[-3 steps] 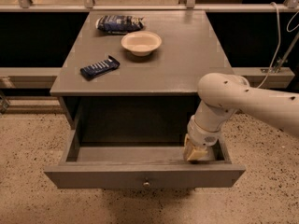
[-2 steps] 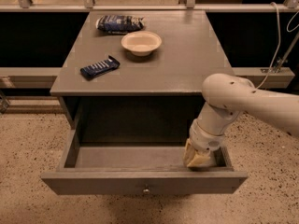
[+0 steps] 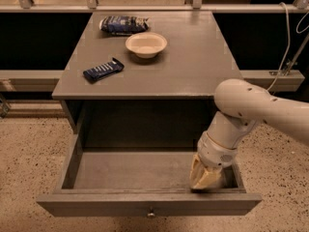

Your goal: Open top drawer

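Gripper (image 3: 205,178) sits inside top drawer (image 3: 96,208), front right.

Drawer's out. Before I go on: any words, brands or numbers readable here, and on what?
Nothing can be read.
Dark blue crinkled snack bag at the back of the grey wooden table: pale print, too blurred.
Dark blue flat bar wrapper: pale lettering, too blurred.
Cream round bowl, grey wooden top drawer, its small metal knob: no text.
My tan gripper fingers, inside the open drawer's front right corner: no markings.

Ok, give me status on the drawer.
Gripper down inside drawer, front right corner, behind the front panel. Drawer pulled well out. Bowl, snack bar, bag on the tabletop, not in the way.
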`<action>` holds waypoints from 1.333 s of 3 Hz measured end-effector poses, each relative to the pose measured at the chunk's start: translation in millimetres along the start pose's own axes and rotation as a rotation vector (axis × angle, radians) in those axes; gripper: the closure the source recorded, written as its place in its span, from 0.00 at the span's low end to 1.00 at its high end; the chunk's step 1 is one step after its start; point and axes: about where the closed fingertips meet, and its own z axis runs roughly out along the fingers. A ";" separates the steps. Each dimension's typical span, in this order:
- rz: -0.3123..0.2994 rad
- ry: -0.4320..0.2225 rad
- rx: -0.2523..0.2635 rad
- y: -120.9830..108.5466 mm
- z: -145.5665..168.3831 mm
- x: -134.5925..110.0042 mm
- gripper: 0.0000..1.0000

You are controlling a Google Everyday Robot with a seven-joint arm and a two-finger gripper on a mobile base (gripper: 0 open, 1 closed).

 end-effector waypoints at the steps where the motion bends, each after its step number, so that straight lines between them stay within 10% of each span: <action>1: 0.028 -0.071 0.077 3.5 -16.0 -3.3 1.00; 3: 0.062 -0.220 0.427 2.2 -98.5 -4.8 1.00; 4: 0.063 -0.221 0.424 3.2 -97.4 -5.4 0.81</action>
